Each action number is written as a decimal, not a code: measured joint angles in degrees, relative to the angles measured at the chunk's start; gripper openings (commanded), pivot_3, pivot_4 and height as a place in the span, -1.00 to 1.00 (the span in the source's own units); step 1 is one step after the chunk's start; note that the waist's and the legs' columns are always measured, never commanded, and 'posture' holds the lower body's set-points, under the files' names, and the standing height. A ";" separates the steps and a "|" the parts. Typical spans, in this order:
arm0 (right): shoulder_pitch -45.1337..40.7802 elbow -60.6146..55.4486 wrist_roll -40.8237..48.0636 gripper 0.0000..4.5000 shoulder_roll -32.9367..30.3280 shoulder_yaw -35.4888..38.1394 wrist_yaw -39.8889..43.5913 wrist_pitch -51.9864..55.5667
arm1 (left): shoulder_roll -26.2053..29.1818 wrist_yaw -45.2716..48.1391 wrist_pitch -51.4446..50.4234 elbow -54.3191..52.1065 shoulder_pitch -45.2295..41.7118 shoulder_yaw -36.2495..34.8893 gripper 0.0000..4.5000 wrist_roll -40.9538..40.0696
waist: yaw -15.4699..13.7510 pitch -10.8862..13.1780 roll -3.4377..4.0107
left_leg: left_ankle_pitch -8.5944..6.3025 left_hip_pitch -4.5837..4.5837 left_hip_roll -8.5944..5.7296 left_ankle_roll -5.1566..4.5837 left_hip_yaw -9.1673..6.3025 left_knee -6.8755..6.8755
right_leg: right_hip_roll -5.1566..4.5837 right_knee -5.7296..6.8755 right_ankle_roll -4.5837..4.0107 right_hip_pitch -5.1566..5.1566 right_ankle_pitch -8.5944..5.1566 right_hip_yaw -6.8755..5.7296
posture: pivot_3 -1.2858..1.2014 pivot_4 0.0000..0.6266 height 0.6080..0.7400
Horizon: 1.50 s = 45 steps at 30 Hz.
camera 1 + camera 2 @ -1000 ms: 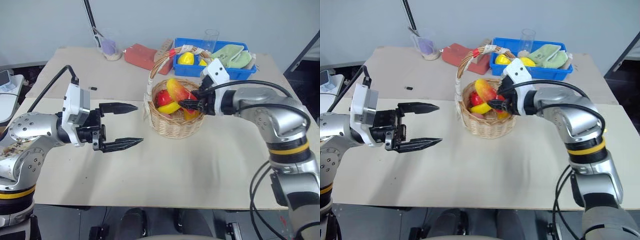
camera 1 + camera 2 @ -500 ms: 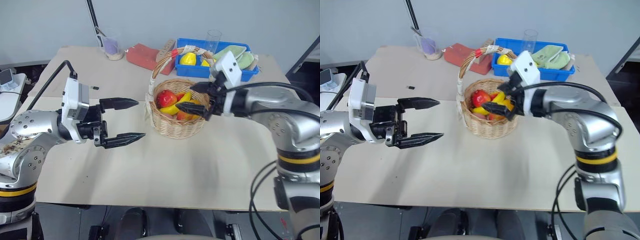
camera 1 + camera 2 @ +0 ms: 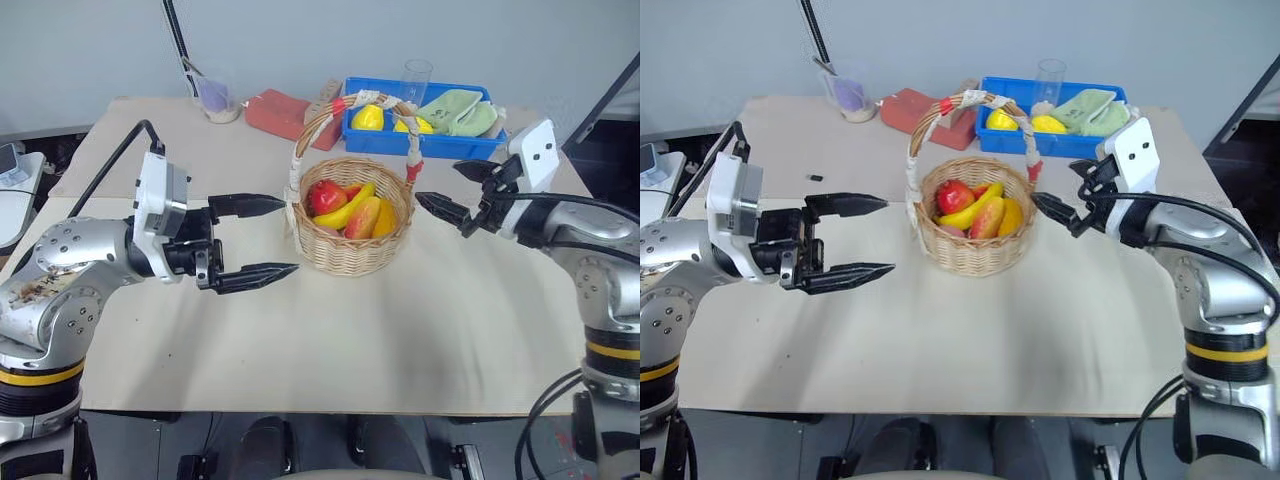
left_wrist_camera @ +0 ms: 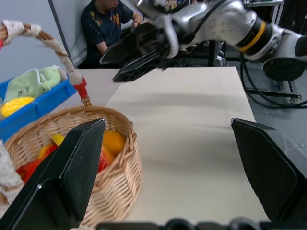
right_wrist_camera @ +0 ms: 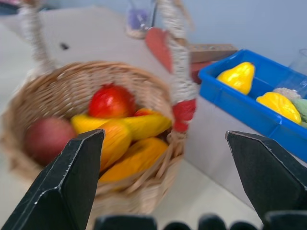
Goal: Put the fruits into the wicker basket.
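Right gripper point(image 3: 452, 192): fingers spread wide, nothing between them; held level above the table, just beside the basket's right rim and clear of it, pointing toward the basket.
Left gripper point(image 3: 262, 237): fingers spread wide, holding nothing; level, pointing toward the basket from its left, upper fingertip just beside the rim.
Wicker basket point(image 3: 350, 255): upright near the table's middle, between the two grippers; its arched handle point(image 3: 345, 103) spans it from side to side.
Banana point(image 3: 345, 210): inside the basket, lying aslant across the other fruit.
Mango point(image 3: 364, 217): inside the basket, next to the banana on the right; lower part hidden by the basket wall.
Hidden or unclear: a red round fruit point(image 3: 326, 197) sits at the basket's left; the fruit beneath are mostly covered and cannot be told apart. In the right wrist view the handle's near leg rises to the right of the basket's contents.
Blue bin point(image 3: 440, 146): behind the basket, well apart; holds yellow fruits point(image 3: 368, 117) and a green cloth point(image 3: 459, 111).
Table point(image 3: 330, 350): bare broad area in front of the basket, open on both sides under each arm.
Far edge: a cup point(image 3: 217, 97) and a red block point(image 3: 283, 111) stand at the back, away from both arms.
Background: a seated person point(image 4: 108, 26) appears in the left wrist view beyond the table.
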<state>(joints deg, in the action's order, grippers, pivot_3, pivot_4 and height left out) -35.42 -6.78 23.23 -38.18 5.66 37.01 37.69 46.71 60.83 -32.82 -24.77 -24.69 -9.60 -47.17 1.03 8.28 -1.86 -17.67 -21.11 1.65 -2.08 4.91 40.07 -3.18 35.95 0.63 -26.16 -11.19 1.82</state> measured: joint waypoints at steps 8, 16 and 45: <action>-8.56 16.77 -4.45 0.88 6.03 -3.25 1.32 -8.53 | -0.50 -0.17 -0.02 0.56 -0.77 0.72 1.00 -0.16 | -0.22 0.00 0.00 | 0.00 -0.03 0.02 0.00 -0.01 0.00 | -0.03 -0.02 -0.01 -0.01 0.01 -0.01 | 0.03 -0.52 0.45; -10.44 22.91 -5.19 -0.30 8.30 -3.26 2.19 -9.84 | -0.53 -1.26 -0.06 0.37 -0.73 0.70 1.00 -0.20 | -0.22 0.00 0.01 | 0.00 -0.02 0.05 0.01 -0.02 -0.01 | -0.03 0.01 -0.02 -0.01 0.02 -0.03 | 0.03 -0.52 0.45; 9.34 7.74 -3.99 -0.95 1.61 19.44 -11.58 -4.95 | -5.84 -2.94 0.47 3.44 -5.09 3.88 1.00 2.36 | 0.54 -0.01 0.05 | 0.02 0.02 -0.04 0.03 0.02 -0.01 | 0.09 0.11 0.00 0.00 0.04 0.23 | 0.03 -0.52 0.45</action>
<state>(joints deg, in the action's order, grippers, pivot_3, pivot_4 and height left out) -26.07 0.96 19.25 -36.57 25.10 25.43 32.73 40.87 57.88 -32.35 -21.32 -29.77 -5.72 -44.81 1.57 8.27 -1.81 -17.65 -21.09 1.61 -2.05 4.93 40.06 -3.08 36.06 0.63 -26.16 -11.15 2.05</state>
